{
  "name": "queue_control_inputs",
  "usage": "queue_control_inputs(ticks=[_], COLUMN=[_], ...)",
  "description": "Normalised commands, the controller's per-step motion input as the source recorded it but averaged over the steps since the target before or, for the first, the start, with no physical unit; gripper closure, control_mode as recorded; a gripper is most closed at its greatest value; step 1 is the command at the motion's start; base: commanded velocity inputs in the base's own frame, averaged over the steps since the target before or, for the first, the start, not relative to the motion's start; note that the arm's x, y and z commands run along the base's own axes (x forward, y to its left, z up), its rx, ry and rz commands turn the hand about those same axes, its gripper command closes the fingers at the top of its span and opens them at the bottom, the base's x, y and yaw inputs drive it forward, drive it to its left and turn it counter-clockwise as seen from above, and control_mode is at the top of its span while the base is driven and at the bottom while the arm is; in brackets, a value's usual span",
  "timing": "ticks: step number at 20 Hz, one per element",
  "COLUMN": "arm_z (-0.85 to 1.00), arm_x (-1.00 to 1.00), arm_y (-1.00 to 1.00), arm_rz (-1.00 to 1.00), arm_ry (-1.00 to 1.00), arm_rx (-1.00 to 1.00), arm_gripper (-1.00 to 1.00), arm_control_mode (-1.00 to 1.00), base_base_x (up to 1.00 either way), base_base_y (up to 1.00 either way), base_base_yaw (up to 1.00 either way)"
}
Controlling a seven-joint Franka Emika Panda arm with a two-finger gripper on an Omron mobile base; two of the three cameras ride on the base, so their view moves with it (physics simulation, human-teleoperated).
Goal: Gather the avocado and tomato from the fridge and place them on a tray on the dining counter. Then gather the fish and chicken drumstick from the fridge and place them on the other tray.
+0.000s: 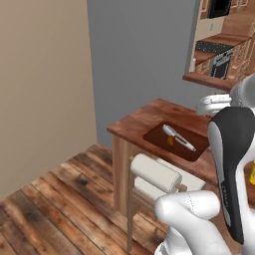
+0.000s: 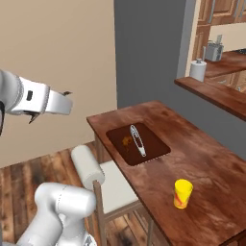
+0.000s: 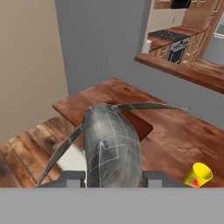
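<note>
Carrying fish toward tray on counter | jaws clamped on fish body, tail forward | gripper short of tray, so fish stays aloft

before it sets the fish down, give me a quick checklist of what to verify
1. Fish held in the gripper: ok, the hand view shows its grey body between the fingertips.
2. Tray on the dining counter: ok, a dark tray lies flat near the counter's end.
3. Free room on the tray: cannot tell; a silver item and a small orange-brown piece already lie on it.
4. Gripper over the tray: not ok, in the right base view the hand is off the counter's end, above the floor.
5. Yellow cup out of the way: ok, it stands apart from the tray.
6. Stool below: cannot tell if the arm clears it.
</note>
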Motion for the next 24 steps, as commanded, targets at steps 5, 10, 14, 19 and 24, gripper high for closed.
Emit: queue_control_inputs(ticks=[5,10,14,19,24], arm_z=[-0.02,-0.18,-0.51,-0.58,-0.62], arm_x=[1.0,0.88,0.54,0.73,0.7], arm_y=[-0.41,-0.48,-0.33,-0.28,-0.13], arm_rz=[0.03,0.19,0.25,0.23,0.15], arm_ry=[0.22,0.33,0.06,0.01,-0.04], arm_rx=[0.0,0.0,0.0,0.0,0.0], arm_gripper=[1.0,1.0,1.0,1.0,1.0], arm_control_mode=[-1.0,-1.0,-1.0,-1.0,-1.0], base_base_x=[0.0,0.0,0.0,0.0,0.0], base_base_y=[0.0,0.0,0.0,0.0,0.0], base_base_yaw=[0.0,0.0,0.0,0.0,0.0])
